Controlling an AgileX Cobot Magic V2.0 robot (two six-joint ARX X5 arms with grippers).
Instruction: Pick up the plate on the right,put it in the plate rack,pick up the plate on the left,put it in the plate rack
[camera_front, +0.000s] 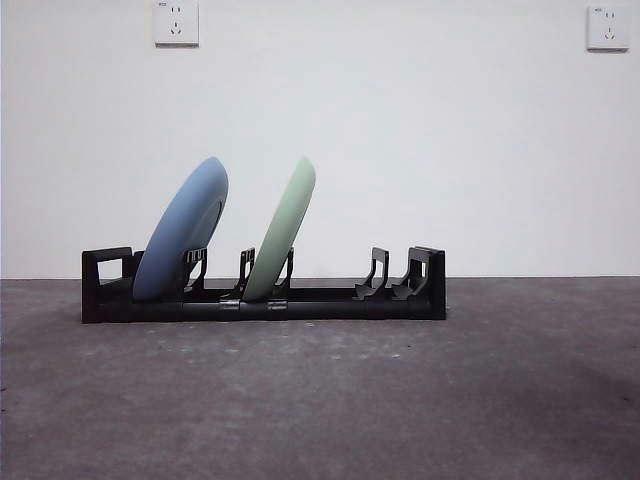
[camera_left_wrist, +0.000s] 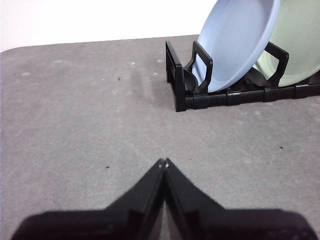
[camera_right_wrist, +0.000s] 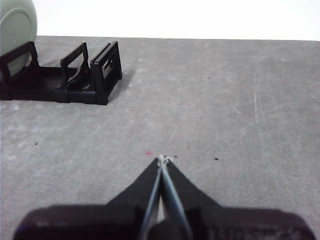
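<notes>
The black plate rack (camera_front: 300, 300) lies across the middle of the grey table. A blue plate (camera_front: 182, 240) leans in its left slots and a pale green plate (camera_front: 281, 232) leans in the slots just right of it. Both plates stand on edge, tilted to the right. In the left wrist view the blue plate (camera_left_wrist: 239, 40) and green plate (camera_left_wrist: 295, 40) show in the rack (camera_left_wrist: 182, 85), well beyond my left gripper (camera_left_wrist: 163, 163), which is shut and holds nothing. My right gripper (camera_right_wrist: 162, 159) is shut too, clear of the rack's other end (camera_right_wrist: 102, 67).
The rack's right slots (camera_front: 385, 275) hold nothing. Two wall sockets (camera_front: 176, 22) sit high on the white wall behind. Bare grey tabletop (camera_front: 330, 400) spreads in front of the rack and to both sides. Neither arm shows in the front view.
</notes>
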